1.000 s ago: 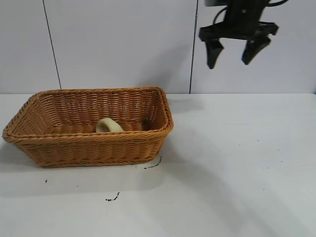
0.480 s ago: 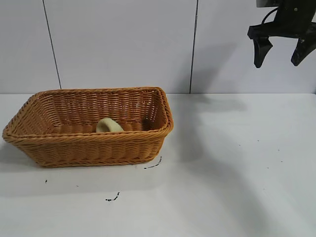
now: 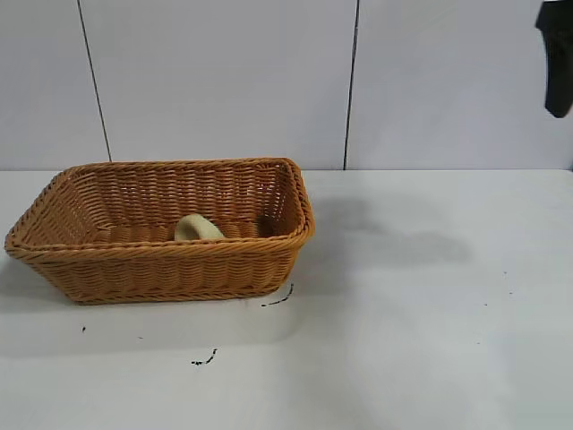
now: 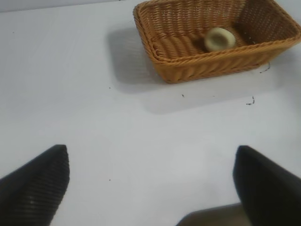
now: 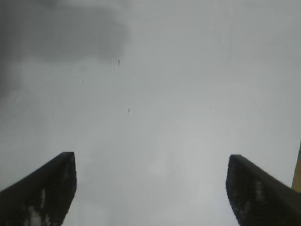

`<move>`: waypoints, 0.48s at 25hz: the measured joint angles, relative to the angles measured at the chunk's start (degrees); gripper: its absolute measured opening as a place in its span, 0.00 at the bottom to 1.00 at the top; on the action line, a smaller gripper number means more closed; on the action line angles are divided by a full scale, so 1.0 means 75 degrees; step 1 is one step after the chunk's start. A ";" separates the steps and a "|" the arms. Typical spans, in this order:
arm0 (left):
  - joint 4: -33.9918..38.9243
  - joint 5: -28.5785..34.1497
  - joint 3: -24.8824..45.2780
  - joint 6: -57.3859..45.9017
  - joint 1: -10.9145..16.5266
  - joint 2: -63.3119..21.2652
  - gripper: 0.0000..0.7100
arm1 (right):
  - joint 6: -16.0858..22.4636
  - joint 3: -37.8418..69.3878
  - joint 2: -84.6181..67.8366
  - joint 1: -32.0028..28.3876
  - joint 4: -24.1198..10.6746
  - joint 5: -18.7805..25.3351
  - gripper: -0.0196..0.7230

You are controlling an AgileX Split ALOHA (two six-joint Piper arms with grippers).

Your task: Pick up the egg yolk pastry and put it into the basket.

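Note:
The egg yolk pastry [image 3: 197, 228] is a pale yellow-cream round puck. It lies tilted inside the orange-brown wicker basket [image 3: 161, 269] at the table's left, and both show in the left wrist view, pastry [image 4: 219, 39] and basket [image 4: 188, 66]. My right gripper [image 5: 151, 176] is open and empty, high above bare table; in the exterior view only one of its dark fingers [image 3: 560, 63] shows at the top right edge. My left gripper [image 4: 151, 169] is open and empty, far from the basket, and is out of the exterior view.
The white table [image 3: 421, 313] carries a few small dark specks [image 3: 204, 360] in front of the basket. A pale panelled wall [image 3: 224, 81] stands behind the table.
My right gripper, open and empty, has moved from above the table to the right of the basket further right and up, almost out of the exterior view. The pastry and basket have not moved.

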 joint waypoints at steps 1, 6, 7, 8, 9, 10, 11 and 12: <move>0.0000 0.0000 0.0000 0.0000 0.0000 0.0000 0.98 | -0.0010 0.0435 -0.0494 0.0000 0.0000 0.0000 0.84; 0.0000 0.0000 0.0000 0.0000 0.0000 0.0000 0.98 | -0.0026 0.2748 -0.2859 0.0000 0.0047 -0.0202 0.84; 0.0000 0.0000 0.0000 0.0000 0.0000 0.0000 0.98 | -0.0052 0.3186 -0.3359 0.0000 0.0054 -0.0317 0.84; 0.0000 0.0000 0.0000 0.0000 0.0000 0.0000 0.98 | -0.0073 0.3612 -0.3874 0.0000 0.0078 -0.0450 0.84; 0.0000 0.0000 0.0000 0.0000 0.0000 0.0000 0.98 | -0.0079 0.3953 -0.4320 0.0000 0.0113 -0.0545 0.84; 0.0000 0.0000 0.0000 0.0000 0.0000 0.0000 0.98 | -0.0115 0.4348 -0.4871 0.0000 0.0165 -0.0673 0.84; 0.0000 0.0000 0.0000 0.0000 0.0000 0.0000 0.98 | -0.0162 0.4721 -0.5426 0.0000 0.0165 -0.0810 0.84; 0.0000 0.0000 0.0000 0.0000 0.0000 0.0000 0.98 | -0.0200 0.5018 -0.5985 0.0000 0.0165 -0.0978 0.84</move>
